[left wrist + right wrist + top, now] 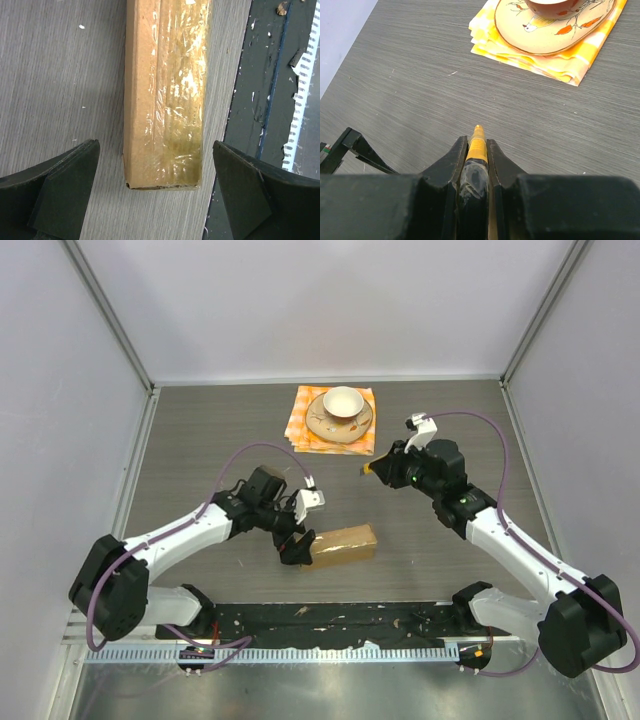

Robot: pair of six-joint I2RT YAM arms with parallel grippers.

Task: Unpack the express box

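Express box point(165, 100) lies flat on the surface point(200, 440), one end between my left claw's point(297, 548) released fingers, not touching. Right claw point(477, 147) clenched on a yellow-tipped tool point(478, 135), well apart from box.

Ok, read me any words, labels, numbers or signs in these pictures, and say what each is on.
No readable text anywhere.
The express box shows plain cardboard under clear tape, with no label.
The saucer bears only a painted bird and twigs.
The yellow-tipped tool carries no visible marking.
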